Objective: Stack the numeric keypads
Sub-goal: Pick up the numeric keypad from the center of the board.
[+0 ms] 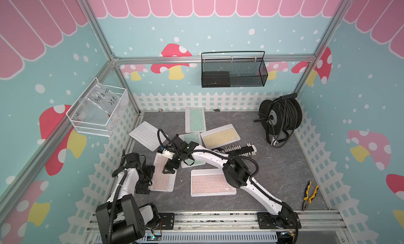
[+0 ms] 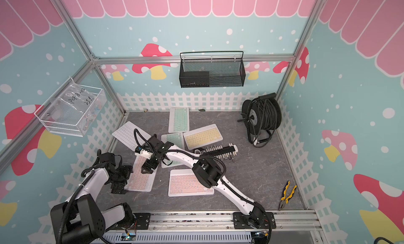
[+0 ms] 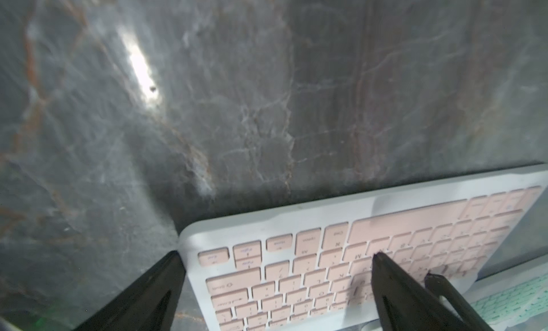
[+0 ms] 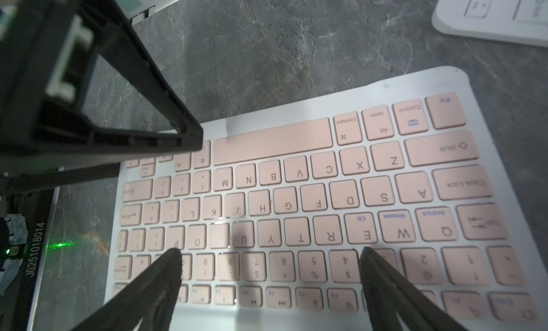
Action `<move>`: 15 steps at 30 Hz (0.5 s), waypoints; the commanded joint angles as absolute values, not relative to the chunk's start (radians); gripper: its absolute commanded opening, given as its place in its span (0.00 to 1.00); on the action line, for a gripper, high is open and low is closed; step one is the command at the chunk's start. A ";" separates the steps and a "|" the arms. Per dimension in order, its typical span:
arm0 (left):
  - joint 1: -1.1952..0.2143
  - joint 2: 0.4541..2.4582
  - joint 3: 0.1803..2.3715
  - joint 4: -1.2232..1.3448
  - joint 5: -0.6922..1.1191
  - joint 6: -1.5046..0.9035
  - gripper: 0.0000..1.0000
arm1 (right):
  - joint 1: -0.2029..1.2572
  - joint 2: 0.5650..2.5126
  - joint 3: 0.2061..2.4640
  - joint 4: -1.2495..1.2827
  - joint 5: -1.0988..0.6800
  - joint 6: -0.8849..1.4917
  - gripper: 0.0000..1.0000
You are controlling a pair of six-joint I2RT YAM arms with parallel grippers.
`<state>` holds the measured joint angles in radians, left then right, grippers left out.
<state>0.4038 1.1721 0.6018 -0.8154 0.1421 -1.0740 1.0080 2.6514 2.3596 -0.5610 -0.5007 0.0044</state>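
At the right gripper (image 4: 269, 254): fingers spread wide, empty, poised low over the number row of a slim, white-framed rectangular keypad with pink keys (image 4: 311, 196). Probably placed there to pin or nudge the flat board, with no edge between the fingers to pinch.

At the left gripper (image 3: 275, 255): likewise wide apart and empty, straddling a corner of that same pink keypad, one fingertip (image 3: 166, 276) just off the short edge over the grey marbled tabletop (image 3: 237, 107), the other above the keys. Judged as lining up an edge grab, too thin a board to lift from straight above.

Outward, in both top views, lying loose and unstacked: a second pink-keyed keypad (image 1: 212, 185) towards the front, a mint-keyed keypad (image 1: 190, 139) partly under the right arm, another mint keypad (image 1: 195, 120) at the back, a yellow-keyed keypad (image 1: 219, 135), a white-keyed keypad (image 1: 145, 134) far left. Beyond, off-task: a black bar-shaped holder with white pegs (image 1: 239, 150), a black cable reel (image 1: 281, 116), yellow-handled pliers (image 1: 309, 194).
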 commanded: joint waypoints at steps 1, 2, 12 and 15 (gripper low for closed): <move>0.408 1.139 0.659 -0.814 0.132 -0.971 1.00 | 1.040 2.590 2.312 -0.680 -0.481 -0.002 0.94; 0.408 1.125 0.653 -0.828 0.139 -0.962 1.00 | 1.038 2.578 2.313 -0.679 -0.440 -0.009 0.94; 0.408 0.956 0.523 -0.926 0.181 -0.972 1.00 | 0.960 2.564 2.352 -0.501 -0.292 0.036 0.99; 0.408 0.957 0.500 -0.919 0.200 -0.968 1.00 | 0.937 2.621 2.404 -0.498 -0.341 0.070 0.99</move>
